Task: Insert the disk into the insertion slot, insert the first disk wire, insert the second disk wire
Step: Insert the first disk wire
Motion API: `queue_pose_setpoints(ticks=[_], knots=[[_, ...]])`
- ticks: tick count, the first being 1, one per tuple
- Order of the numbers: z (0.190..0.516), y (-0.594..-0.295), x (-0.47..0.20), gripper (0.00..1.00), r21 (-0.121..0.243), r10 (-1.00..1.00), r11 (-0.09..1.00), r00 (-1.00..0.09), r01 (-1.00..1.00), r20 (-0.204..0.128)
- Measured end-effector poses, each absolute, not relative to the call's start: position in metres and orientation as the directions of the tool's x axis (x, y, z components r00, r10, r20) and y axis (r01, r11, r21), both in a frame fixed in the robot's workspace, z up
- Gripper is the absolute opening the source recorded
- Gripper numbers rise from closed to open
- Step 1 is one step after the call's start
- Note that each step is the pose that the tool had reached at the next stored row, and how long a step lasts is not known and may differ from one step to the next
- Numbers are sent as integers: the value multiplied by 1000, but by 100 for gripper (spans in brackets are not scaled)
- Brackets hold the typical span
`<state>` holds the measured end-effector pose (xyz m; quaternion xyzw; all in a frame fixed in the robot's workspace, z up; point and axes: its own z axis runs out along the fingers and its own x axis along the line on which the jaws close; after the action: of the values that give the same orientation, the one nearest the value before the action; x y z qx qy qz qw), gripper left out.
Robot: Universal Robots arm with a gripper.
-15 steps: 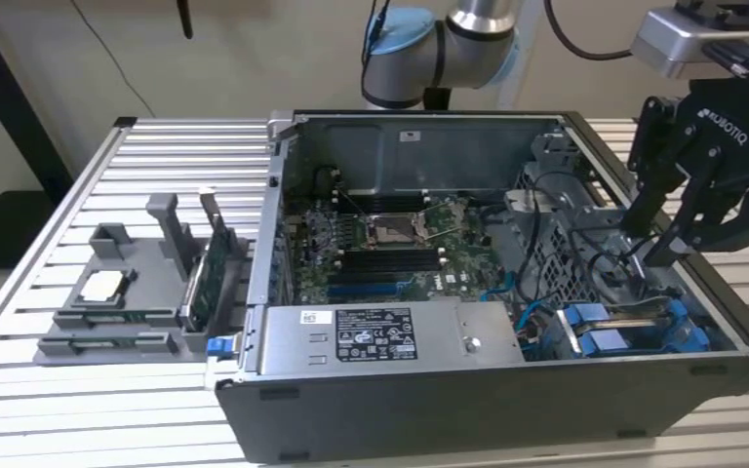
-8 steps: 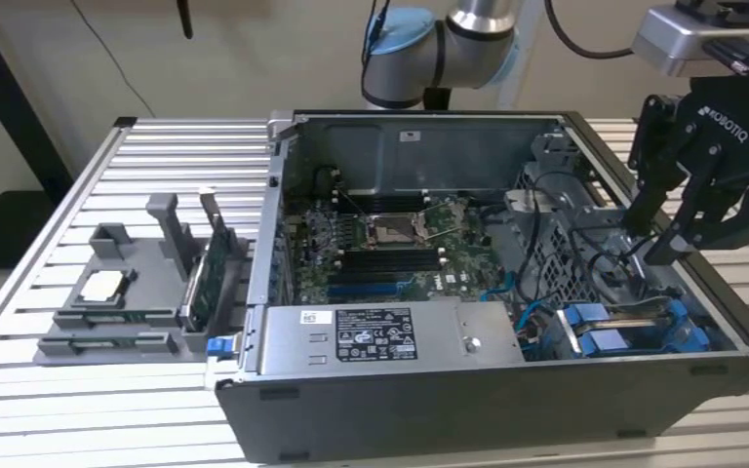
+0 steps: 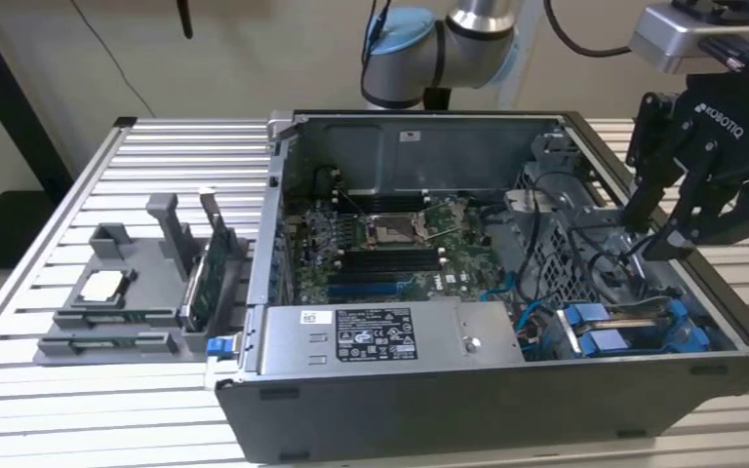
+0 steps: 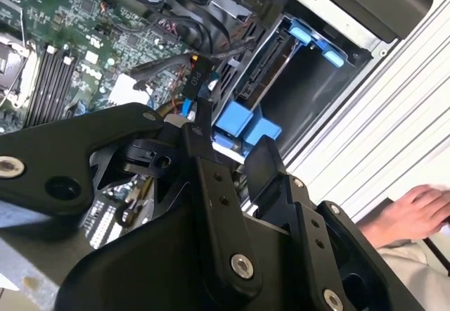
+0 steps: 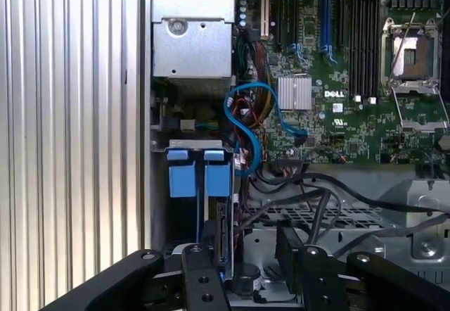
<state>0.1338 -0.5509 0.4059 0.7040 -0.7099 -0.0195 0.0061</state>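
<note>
Two fingers: my black metal pincer [image 5: 247, 244] stands apart with nothing between, poised over the drive corner of the case [image 3: 479, 409].
Disk [image 5: 222, 235]: one, on edge inside the insertion slot [image 4: 309, 93], just beneath the pincer; the first wrist view gives me its connector edge.
Blue tabs [image 5: 181, 177]: two in the first wrist view, four in the second, smooth plastic.
Wire: one blue wire [image 5: 246, 121] loops beside the slot.
Motherboard [image 3: 388, 244]: green, farther in.
Hand [image 4: 415, 212]: one, beyond the case, in the second wrist view.
Desk [image 3: 153, 156]: ribbed metal; the exterior view adds one grey holder [image 3: 128, 292] at its left.
</note>
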Motion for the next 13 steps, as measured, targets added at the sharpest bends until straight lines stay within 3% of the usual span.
queue_pose_setpoints(ticks=[8,13], knots=[[420,-550,134,47,35,-1000,8,-8,-999,-19],[416,-550,134,47,10,-1000,2,-2,-1000,-19]])
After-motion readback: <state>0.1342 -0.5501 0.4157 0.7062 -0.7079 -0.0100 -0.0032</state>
